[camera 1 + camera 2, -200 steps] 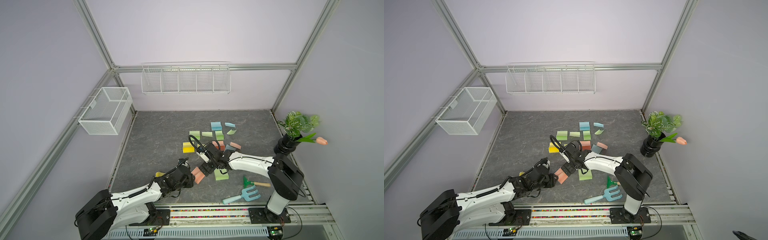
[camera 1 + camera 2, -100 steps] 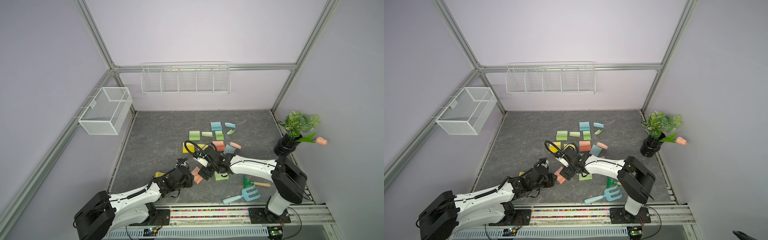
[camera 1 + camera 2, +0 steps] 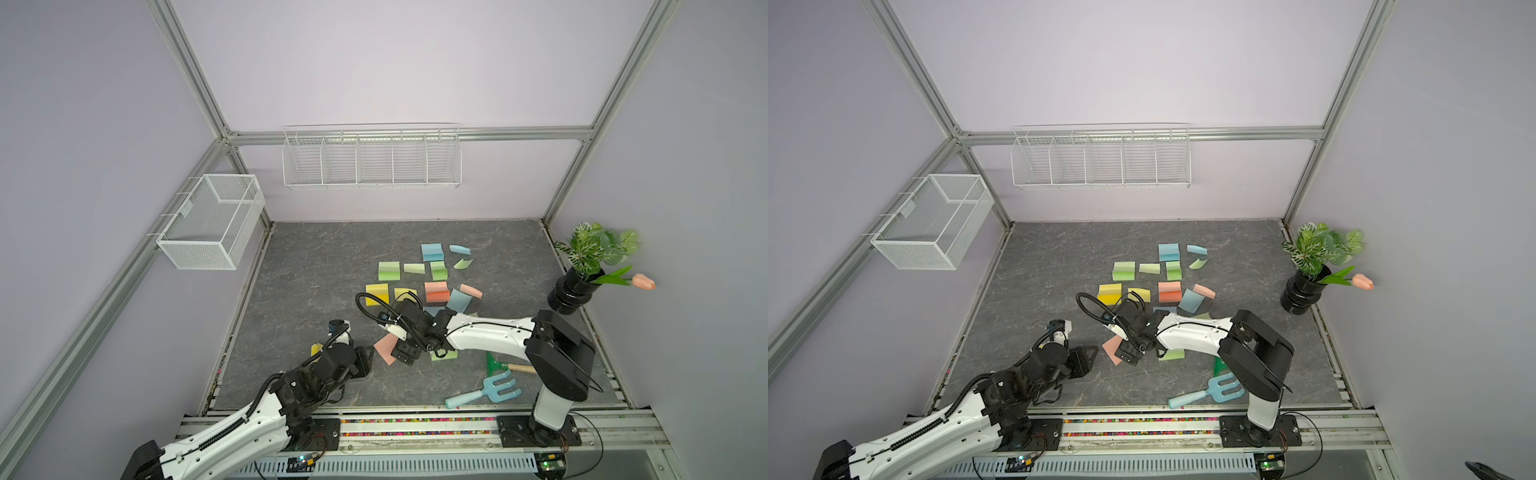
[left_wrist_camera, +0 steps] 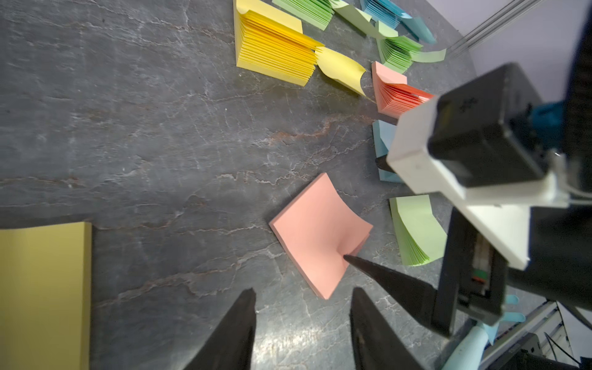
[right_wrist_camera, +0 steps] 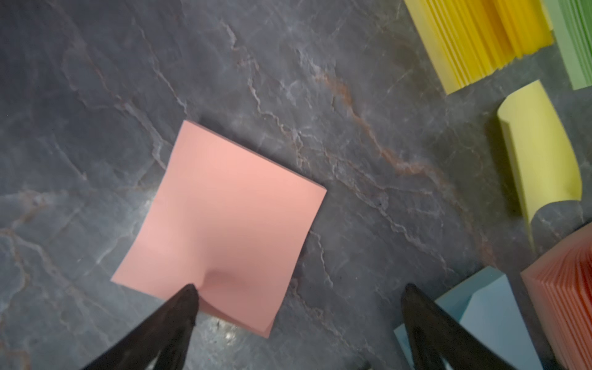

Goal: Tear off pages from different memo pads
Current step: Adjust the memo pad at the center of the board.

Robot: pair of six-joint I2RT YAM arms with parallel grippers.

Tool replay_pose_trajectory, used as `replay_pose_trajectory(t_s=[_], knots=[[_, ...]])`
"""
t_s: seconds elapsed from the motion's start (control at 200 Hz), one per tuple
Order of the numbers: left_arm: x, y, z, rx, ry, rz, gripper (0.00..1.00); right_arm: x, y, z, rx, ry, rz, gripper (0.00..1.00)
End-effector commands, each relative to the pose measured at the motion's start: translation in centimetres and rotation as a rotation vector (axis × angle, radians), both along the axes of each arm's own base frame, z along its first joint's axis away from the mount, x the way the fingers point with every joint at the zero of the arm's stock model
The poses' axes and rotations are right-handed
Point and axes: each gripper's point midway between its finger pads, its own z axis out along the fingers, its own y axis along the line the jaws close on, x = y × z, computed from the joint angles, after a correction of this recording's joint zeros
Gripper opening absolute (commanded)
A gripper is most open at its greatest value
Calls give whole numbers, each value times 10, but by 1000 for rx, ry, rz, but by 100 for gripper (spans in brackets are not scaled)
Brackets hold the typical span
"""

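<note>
A salmon-orange memo pad [image 3: 384, 348] [image 3: 1111, 348] [image 4: 317, 234] [image 5: 224, 211] lies flat at the front of the table. My right gripper [image 3: 405, 353] [image 3: 1128, 353] [image 5: 301, 291] is open wide. One of its fingertips [image 5: 189, 290] [image 4: 349, 259] presses a dent into the pad's top sheet near a corner. My left gripper [image 3: 368, 359] [image 3: 1088, 357] [image 4: 303, 291] is open with nothing between its fingers, just short of the pad's near corner. Other memo pads, yellow [image 3: 377, 293], green [image 3: 389, 270], blue [image 3: 431, 251] and salmon [image 3: 436, 291], sit behind, with loose curled pages such as a yellow one [image 5: 541, 150] [image 4: 341, 69].
A yellow pad [image 3: 316, 348] [image 4: 41, 288] lies beside my left arm. A green pad [image 3: 444, 354] sits under my right arm. A blue toy garden fork [image 3: 484, 390] lies front right. A black vase with a plant [image 3: 575, 291] stands by the right wall. Wire baskets [image 3: 212, 220] [image 3: 372, 158] hang on the walls.
My right gripper has shifted a little over the salmon pad and its fingertip now presses on it. The left arm has lifted and drawn back a little.
</note>
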Motion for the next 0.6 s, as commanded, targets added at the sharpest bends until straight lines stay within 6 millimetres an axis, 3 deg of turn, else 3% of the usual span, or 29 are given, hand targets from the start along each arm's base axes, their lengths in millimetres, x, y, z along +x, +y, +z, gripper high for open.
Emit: replay_pose_trajectory(t_s=[0.0, 0.33, 0.595], knots=[[-5, 8, -13, 35, 29, 11, 50, 10, -2, -7, -60, -26, -24, 98], [-7, -2, -15, 32, 52, -32, 50, 30, 11, 3, -83, -80, -23, 98], [-9, 1, -18, 35, 57, -28, 50, 46, 27, 4, -27, -66, -44, 99]])
